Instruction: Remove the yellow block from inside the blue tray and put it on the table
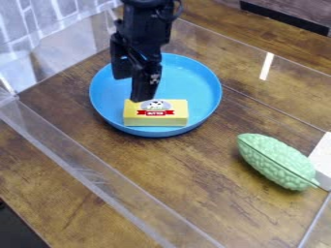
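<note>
Nearest to us, a clear acrylic wall (97,160) is running diagonally across the front edge of the worktop (181,184), which is dark brown with a wood grain. We are seeing reflections on the acrylic but nothing resting against it.

At the right, a green oval textured object (276,160) is lying on the worktop, well apart from the tray. Just beyond its right end a pale item is cut off by the frame edge; we cannot tell what it is.

Left of centre, the blue tray (200,92) is sitting flat on the worktop. The yellow block (157,113) is lying inside it, on the near part of the tray floor, with its near long side close to the tray's near rim. Its top face is pointing up, and we are reading a red banner and a round whitish picture on it. The block is not yet on the worktop.

Above the block, the black gripper (141,90) is hanging tip down over the far-left part of the tray. We are noting the jaws spread wide and holding nothing; one finger (150,84) is ending just above the block's far edge, and we cannot tell whether it is touching it.

Farther back, more acrylic panels are standing along the far edges.
</note>
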### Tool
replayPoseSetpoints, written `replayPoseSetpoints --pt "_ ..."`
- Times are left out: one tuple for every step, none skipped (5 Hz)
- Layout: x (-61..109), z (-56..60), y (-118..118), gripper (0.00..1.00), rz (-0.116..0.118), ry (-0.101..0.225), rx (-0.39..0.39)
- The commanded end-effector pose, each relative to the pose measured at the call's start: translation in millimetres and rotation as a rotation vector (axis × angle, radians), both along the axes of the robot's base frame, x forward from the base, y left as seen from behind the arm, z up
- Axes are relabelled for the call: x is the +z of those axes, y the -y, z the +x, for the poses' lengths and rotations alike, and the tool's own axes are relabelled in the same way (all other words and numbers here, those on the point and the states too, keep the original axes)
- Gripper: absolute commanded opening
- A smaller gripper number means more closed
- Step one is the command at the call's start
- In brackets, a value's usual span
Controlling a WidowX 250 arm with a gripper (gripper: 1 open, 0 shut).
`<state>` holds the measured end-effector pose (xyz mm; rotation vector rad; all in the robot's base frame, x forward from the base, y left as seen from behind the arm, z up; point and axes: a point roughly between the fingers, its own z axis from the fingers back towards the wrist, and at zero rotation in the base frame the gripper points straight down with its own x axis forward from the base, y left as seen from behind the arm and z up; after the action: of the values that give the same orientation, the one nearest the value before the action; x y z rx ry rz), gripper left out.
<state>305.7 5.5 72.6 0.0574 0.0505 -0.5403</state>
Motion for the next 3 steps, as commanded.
replayPoseSetpoints --pt "2.0 1.2 1 1.0 0.003 0.065 -0.016" --pt "-11.3 14.7 5 1.0 0.001 0.064 -0.096" --pt "-27.0 26.9 12 1.0 0.005 0.063 -0.186"
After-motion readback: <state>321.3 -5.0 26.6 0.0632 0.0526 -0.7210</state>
